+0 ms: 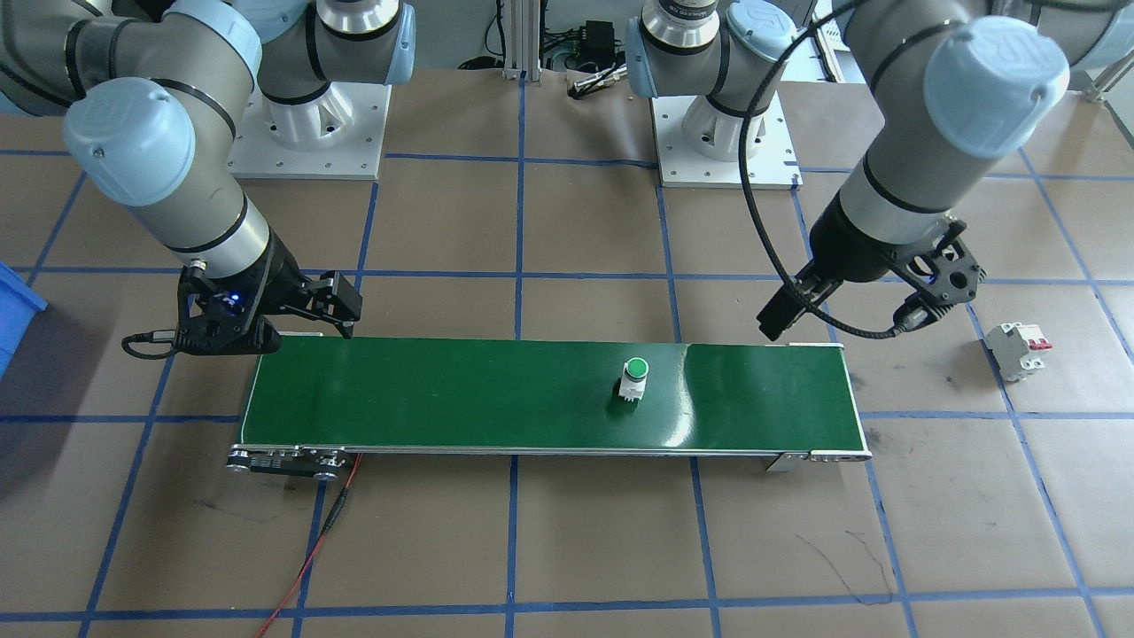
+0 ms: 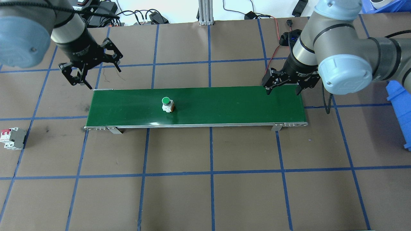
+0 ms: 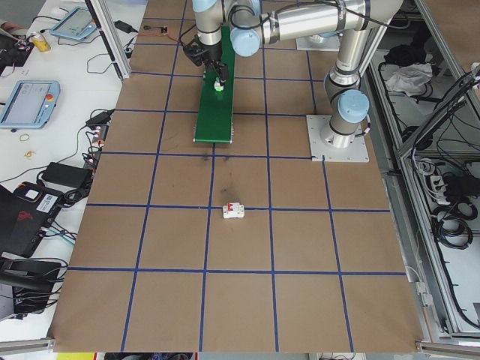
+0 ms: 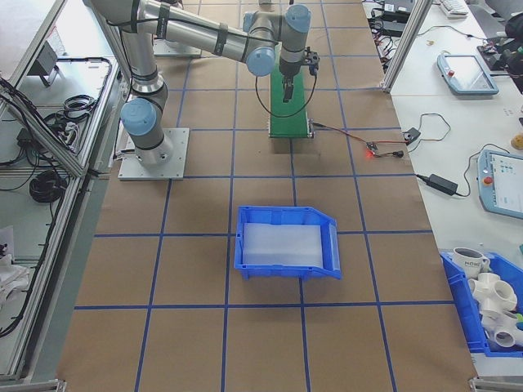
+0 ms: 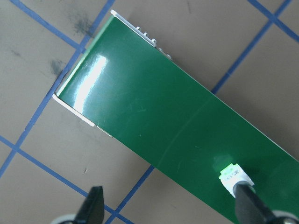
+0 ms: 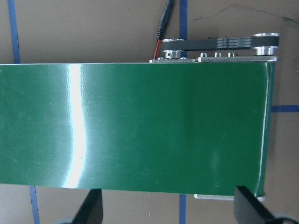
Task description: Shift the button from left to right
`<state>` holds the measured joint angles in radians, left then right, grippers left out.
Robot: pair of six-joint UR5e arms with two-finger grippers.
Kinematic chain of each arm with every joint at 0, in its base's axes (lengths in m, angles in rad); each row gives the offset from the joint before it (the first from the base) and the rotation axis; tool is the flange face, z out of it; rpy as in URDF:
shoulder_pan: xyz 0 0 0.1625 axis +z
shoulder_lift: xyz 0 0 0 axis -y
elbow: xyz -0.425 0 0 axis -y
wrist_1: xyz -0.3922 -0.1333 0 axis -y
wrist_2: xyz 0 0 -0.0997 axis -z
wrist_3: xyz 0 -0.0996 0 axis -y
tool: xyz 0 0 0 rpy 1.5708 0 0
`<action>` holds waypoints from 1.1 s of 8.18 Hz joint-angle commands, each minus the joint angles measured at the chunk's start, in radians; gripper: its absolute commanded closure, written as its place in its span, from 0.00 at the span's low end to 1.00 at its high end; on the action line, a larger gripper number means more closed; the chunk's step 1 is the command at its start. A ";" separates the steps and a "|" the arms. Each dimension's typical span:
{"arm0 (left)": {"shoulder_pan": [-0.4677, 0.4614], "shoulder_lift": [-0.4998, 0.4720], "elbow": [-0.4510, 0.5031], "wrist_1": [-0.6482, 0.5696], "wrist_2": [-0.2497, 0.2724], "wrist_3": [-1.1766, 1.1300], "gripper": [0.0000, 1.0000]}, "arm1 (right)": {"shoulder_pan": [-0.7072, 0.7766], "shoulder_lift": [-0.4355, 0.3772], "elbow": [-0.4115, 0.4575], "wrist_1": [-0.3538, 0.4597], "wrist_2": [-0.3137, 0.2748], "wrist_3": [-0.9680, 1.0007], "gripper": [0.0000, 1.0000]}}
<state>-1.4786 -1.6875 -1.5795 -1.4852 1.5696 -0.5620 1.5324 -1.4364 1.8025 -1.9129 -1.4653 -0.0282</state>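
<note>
Overhead | button [image 2: 166, 103]: green cap, whitish body, upright | both grippers spread, empty

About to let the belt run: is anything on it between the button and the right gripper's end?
Nothing visible. The button stands alone on the green conveyor belt; the stretch toward the open right gripper is bare.
</note>
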 commanded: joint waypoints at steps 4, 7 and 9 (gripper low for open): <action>-0.149 0.035 0.326 -0.290 0.024 0.258 0.00 | 0.000 0.001 0.044 -0.066 0.129 0.143 0.00; -0.146 0.034 0.331 -0.291 0.015 0.260 0.00 | 0.002 0.004 0.046 -0.066 0.126 0.154 0.00; -0.147 0.041 0.323 -0.285 0.024 0.260 0.00 | 0.020 0.005 0.044 -0.069 0.131 0.227 0.00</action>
<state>-1.6251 -1.6522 -1.2528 -1.7745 1.5871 -0.3028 1.5361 -1.4332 1.8479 -1.9791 -1.3376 0.1351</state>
